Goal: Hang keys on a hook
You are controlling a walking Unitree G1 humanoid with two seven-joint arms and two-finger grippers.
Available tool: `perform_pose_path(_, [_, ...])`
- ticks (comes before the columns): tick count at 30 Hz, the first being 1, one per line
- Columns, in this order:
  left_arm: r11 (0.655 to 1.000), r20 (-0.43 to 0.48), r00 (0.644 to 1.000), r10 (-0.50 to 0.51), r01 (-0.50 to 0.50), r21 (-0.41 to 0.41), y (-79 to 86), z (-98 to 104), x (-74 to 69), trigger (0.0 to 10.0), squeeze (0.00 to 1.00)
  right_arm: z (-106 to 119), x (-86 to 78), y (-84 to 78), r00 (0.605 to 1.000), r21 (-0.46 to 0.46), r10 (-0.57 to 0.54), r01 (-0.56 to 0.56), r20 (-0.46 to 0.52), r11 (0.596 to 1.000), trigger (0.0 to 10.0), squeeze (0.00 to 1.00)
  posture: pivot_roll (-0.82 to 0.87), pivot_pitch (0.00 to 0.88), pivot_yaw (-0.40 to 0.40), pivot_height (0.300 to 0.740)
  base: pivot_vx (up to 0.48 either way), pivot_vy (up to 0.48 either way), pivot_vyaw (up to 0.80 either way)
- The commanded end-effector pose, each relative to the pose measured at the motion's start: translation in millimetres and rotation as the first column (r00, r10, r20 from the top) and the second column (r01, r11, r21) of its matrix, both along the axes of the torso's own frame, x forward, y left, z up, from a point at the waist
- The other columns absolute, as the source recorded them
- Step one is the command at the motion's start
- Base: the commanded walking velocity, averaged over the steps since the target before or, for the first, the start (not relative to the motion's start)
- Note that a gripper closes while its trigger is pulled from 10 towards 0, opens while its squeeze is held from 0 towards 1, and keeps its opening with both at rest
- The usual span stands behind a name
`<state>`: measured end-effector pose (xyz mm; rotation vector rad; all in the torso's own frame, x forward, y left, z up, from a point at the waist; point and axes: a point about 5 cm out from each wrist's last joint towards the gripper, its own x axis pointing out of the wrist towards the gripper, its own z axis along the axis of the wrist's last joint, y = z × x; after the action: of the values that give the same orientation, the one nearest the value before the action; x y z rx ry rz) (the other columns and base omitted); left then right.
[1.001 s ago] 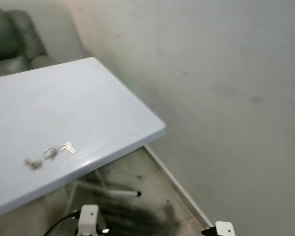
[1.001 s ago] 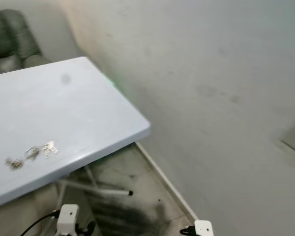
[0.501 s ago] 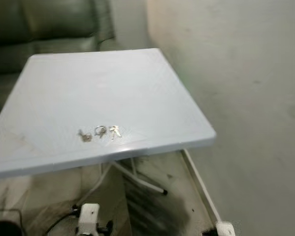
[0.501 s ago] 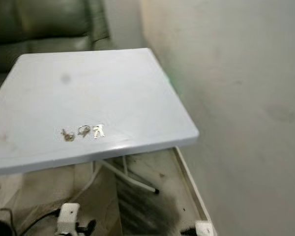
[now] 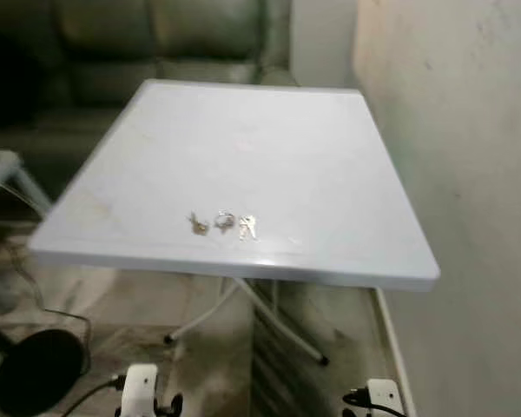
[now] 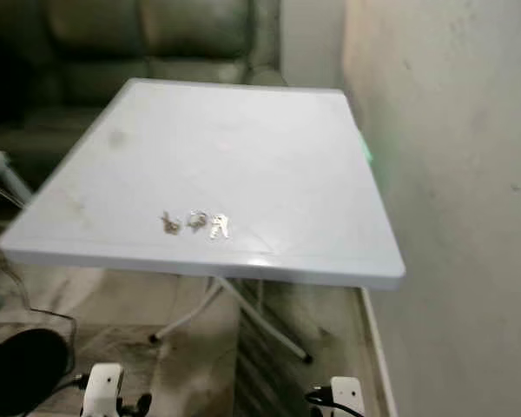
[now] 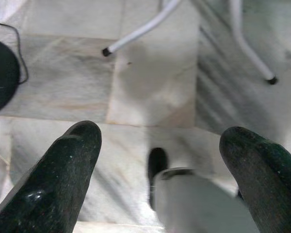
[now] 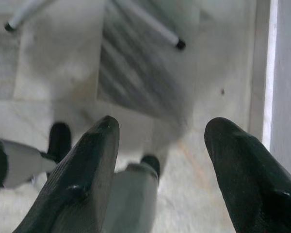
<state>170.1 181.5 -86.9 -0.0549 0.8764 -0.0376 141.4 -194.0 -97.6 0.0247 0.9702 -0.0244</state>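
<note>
Left gripper hangs low, its two long black fingers spread wide apart with nothing between them, pointing down at the pale marble-patterned tile floor; the robot's own grey-and-black foot sits in the gap at the lower centre of that wrist frame. Right gripper is likewise spread and empty, fingers aimed at the floor, with the white skirting strip along the right edge of its frame. In the head views both wrists are only white blocks at the bottom edge, lower left and lower right, well below the tabletop. Three small separate bunches of keys lie flat on the white rectangular folding table, left of frame centre and near the table's front edge, touching neither gripper. White tubular table legs with black tips cross under the top. A round black disc with a cable sits on the floor at lower left. A dark green leather sofa fills the upper left behind the table. A plain off-white wall runs down the right side, just beside the table's right edge.
</note>
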Motion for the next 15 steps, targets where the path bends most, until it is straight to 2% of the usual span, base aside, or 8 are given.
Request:
perform_pose_path(1, [1.000, 0.005, 1.000, -0.007, 0.007, 0.012, 1.3, 1.0, 2.1, 10.0, 0.00, -2.0, -5.1, -1.7, 0.999, 0.008, -0.025, 0.025, -0.021, 1.000, 10.0, 0.00, -0.05, 0.000, -0.003, 0.740, 0.000, 0.000, 0.00])
perform_pose_path(8, [0.999, 0.035, 0.998, -0.043, 0.043, 0.010, -1.9, 3.5, 6.1, 10.0, 0.00, -1.1, -3.6, -2.6, 1.000, 0.004, -0.026, 0.026, -0.010, 1.000, 10.0, 0.00, -0.05, 0.000, -0.002, 0.740, 0.000, 0.000, 0.00])
perform_pose_path(11, [0.993, 0.066, 0.991, -0.116, 0.114, 0.020, -5.2, 6.0, 9.0, 10.0, 0.00, 0.9, -0.1, -3.3, 1.000, 0.004, 0.003, -0.003, 0.013, 1.000, 10.0, 0.00, -0.05, 0.000, -0.006, 0.740, 0.000, 0.000, 0.00])
perform_pose_path(15, [0.988, 0.098, 0.983, -0.155, 0.154, 0.016, -8.1, 8.4, 11.8, 10.0, 0.00, 3.1, 3.8, -3.0, 0.998, 0.002, 0.042, -0.042, 0.037, 0.999, 10.0, 0.00, -0.05, 0.000, -0.009, 0.740, 0.000, 0.000, 0.00])
